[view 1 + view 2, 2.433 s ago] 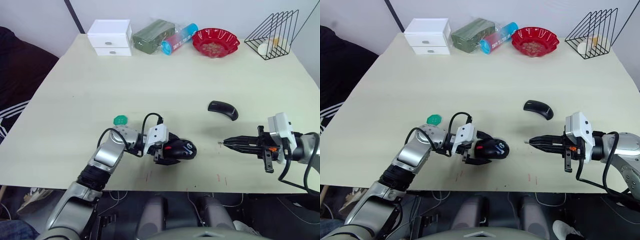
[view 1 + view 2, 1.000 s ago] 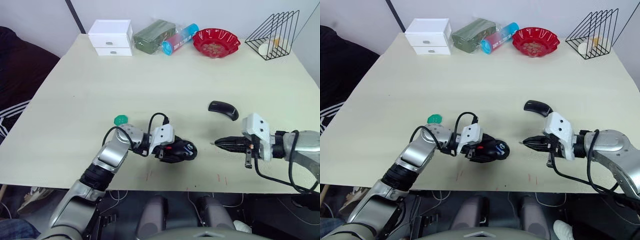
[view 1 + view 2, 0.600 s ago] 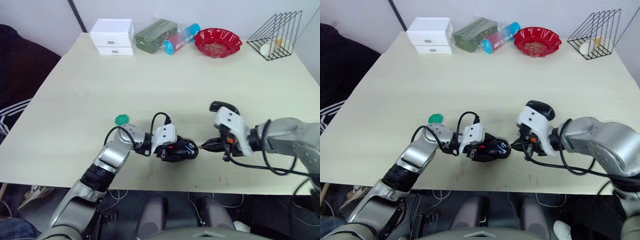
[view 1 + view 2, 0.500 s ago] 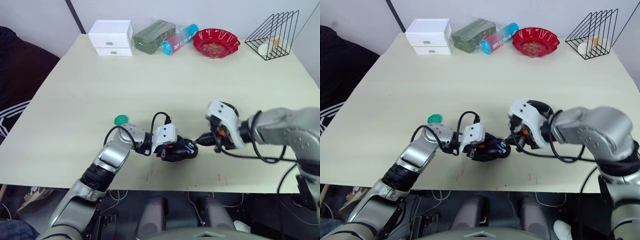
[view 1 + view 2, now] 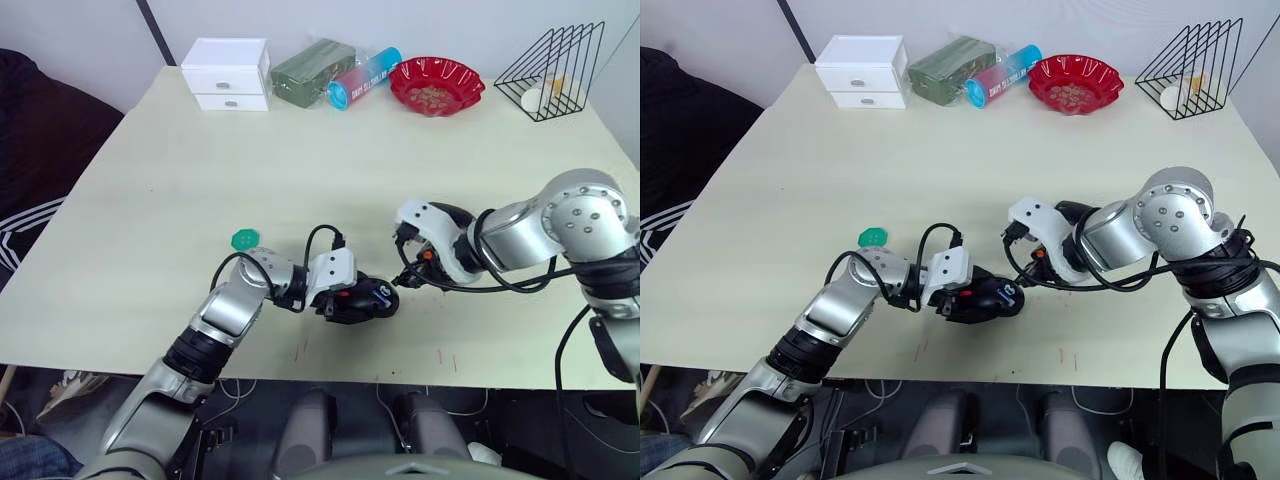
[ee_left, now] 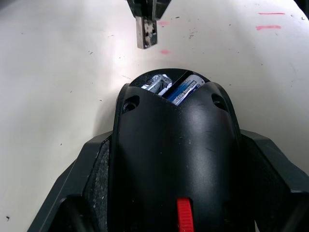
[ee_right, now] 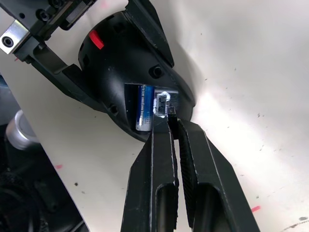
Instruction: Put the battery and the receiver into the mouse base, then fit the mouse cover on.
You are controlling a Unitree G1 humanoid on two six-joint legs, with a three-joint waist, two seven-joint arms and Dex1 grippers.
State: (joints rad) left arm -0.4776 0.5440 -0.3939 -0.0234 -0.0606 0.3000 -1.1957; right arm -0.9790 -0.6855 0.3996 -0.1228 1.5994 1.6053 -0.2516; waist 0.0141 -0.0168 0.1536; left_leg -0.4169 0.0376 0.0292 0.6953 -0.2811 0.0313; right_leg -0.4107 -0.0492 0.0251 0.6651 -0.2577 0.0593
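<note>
So the left gripper (image 5: 345, 300) is sitting low centre in the head views with its fingers clamped on the mouse base (image 5: 362, 299), one black finger on each flank, which you can see hugging both sides in the left wrist view. That grip looks like it's there purely to pin the base to the table (image 5: 300, 150) so it isn't skating away while the other arm is poking at it. The open end of the base is pointing toward the right arm, and the battery (image 7: 144, 112) is already lying in its bay, blue label showing. The right gripper (image 7: 169, 126) is coming in from the right with its fingers pinched together on the receiver (image 6: 146, 32), a little silver metal plug, and the tip is hovering right at the mouth of the slot beside the battery. Holding it by the very fingertips seems to be the point, since it's leaving the plug end free to slide in. The receiver probably isn't seated yet, going by the right wrist view. The mouse cover (image 5: 452, 212) is lying on the table just behind the right wrist, mostly hidden by it, waiting for the last step.
</note>
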